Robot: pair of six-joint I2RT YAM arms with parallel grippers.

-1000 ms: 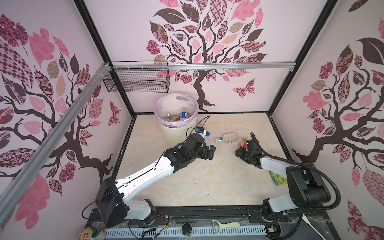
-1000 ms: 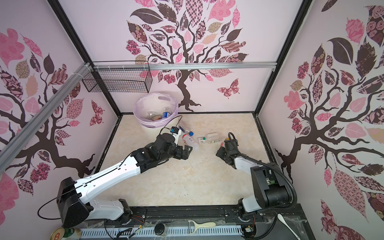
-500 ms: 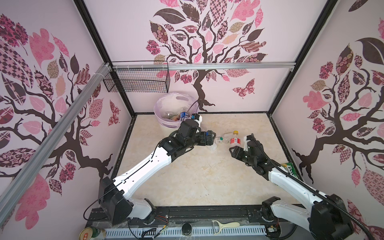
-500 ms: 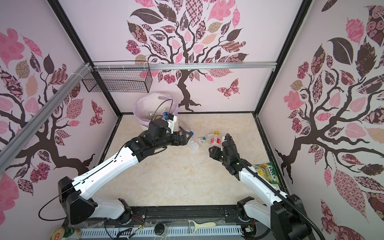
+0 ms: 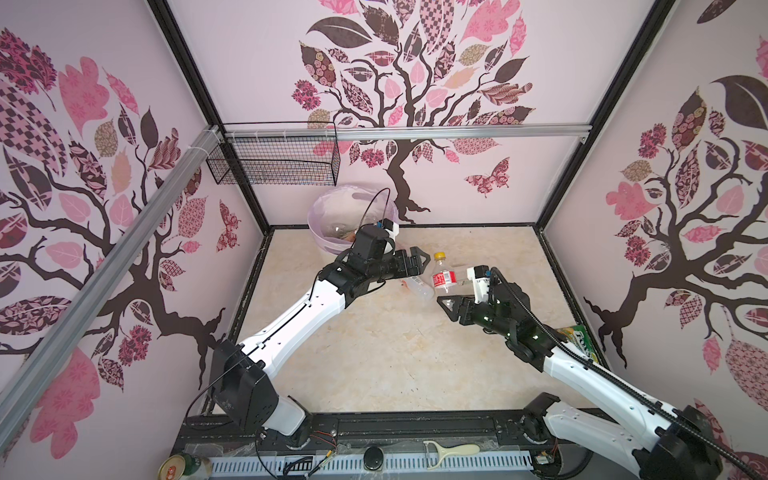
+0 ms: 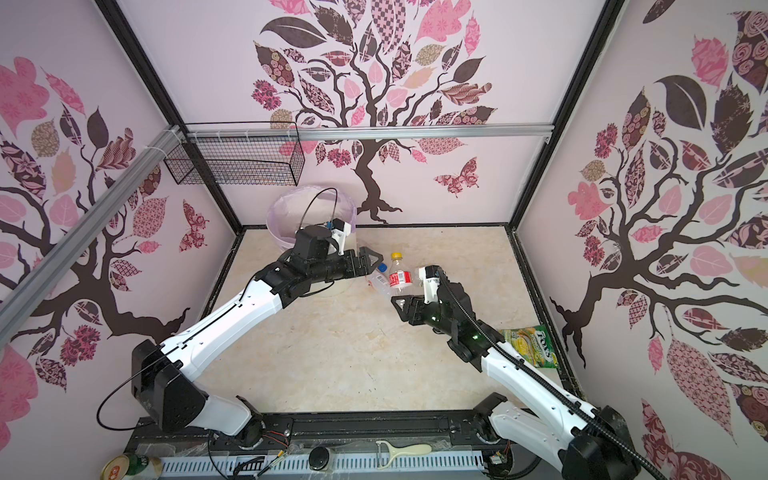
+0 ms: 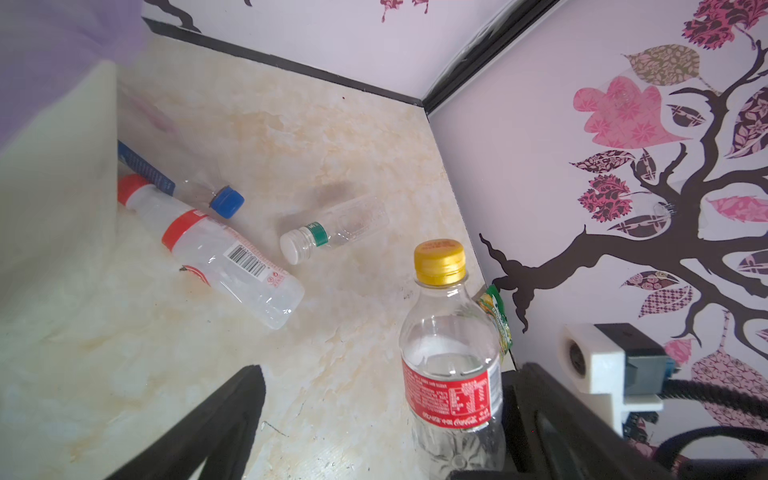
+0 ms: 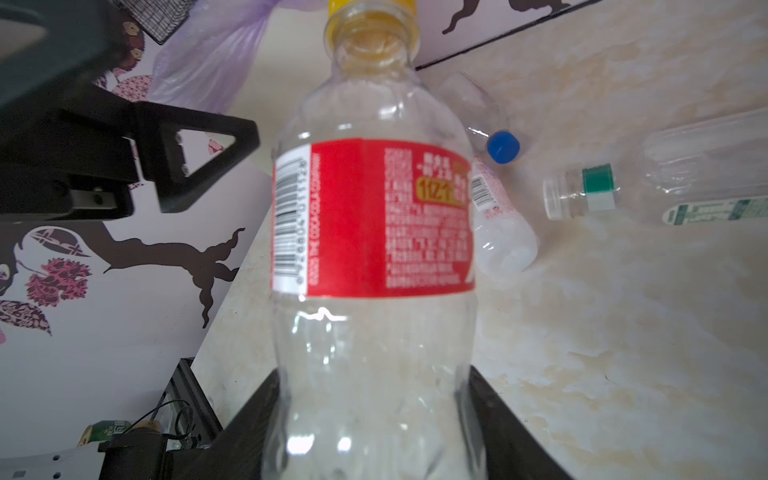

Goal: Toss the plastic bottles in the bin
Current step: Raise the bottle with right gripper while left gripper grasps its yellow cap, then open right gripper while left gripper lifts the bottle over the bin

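right pincer clamping yellow-capped bottle upright, likely offering handover; left pincer gaping wide beside it, nearer bin.

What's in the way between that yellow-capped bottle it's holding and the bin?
Seen from above, the open left pincer sits between the yellow-capped bottle, gripped by the right pincer, and the bin. Nothing else visible intervenes.

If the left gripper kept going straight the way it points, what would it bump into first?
Probably the yellow-capped bottle that the right gripper holds. The open left gripper points at it, though depth is hard to judge.
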